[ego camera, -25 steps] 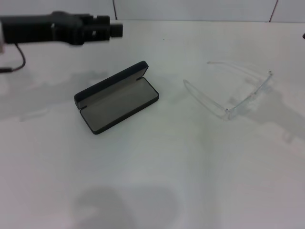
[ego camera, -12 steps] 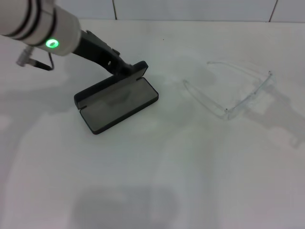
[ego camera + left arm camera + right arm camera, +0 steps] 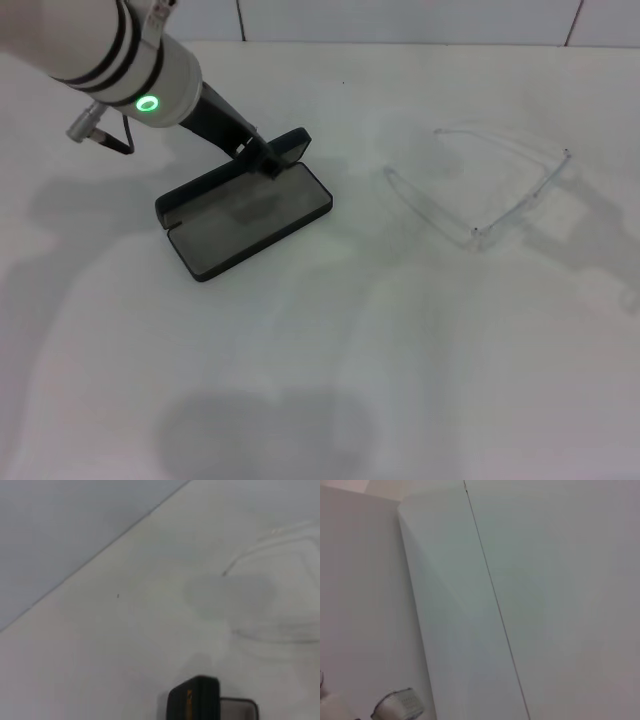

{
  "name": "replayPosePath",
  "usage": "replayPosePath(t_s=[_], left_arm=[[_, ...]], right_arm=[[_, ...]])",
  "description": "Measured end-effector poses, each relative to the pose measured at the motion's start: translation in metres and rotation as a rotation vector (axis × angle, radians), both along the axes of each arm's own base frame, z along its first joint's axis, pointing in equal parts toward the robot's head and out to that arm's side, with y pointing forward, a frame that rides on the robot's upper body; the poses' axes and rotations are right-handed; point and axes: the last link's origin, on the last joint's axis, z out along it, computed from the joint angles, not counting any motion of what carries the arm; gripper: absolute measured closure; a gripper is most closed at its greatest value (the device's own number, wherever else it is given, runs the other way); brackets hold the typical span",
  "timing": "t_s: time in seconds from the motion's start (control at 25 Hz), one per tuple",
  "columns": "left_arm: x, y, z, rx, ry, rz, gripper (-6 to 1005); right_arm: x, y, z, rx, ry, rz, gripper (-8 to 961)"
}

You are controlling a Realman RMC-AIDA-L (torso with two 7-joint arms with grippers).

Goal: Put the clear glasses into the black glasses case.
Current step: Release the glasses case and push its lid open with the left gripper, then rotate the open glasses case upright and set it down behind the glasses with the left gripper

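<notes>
The black glasses case (image 3: 250, 215) lies open left of the table's middle, grey lining up, its lid raised along the far side. My left gripper (image 3: 265, 162) reaches down from the upper left, and its black tip is at the lid's right end, just over the tray. The left wrist view shows one end of the lid (image 3: 194, 701) with orange lettering. The clear glasses (image 3: 480, 195) lie to the right of the case with both arms unfolded, well apart from it. They show faintly in the left wrist view (image 3: 224, 573). My right gripper is out of the head view.
The white table (image 3: 320, 380) runs back to a tiled wall (image 3: 400, 18). The left arm's white forearm (image 3: 120, 60) with a green light hangs over the table's far left. The right wrist view shows white panels (image 3: 545, 605), with a gripper finger at the lower left.
The left arm has swung from level over the far left down to the case, its tip now at the lid's right end. Case and glasses have not moved.
</notes>
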Motion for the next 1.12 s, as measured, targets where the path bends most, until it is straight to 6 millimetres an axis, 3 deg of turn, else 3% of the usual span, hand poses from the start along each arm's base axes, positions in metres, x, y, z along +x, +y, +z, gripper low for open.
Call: replayPosePath(t_s=[0.4,0.8,1.0,1.12], left_arm=[[-0.025,0.011,-0.010,0.006,0.095,0.020,523],[-0.021,0.012,-0.019,-0.040,0.128,0.006,562],[-0.018,0.010,-0.023,-0.056,0.147,-0.013,729],[-0.017,0.010,-0.025,-0.062,0.152,-0.021,735]], right_arm=[[-0.002,0.002,0.001,0.007,0.003,0.008,81],[-0.001,0.003,0.002,0.017,0.004,-0.001,80],[0.003,0.001,0.002,0.038,0.007,-0.016,81],[0.005,0.000,0.001,0.046,0.011,-0.024,81]])
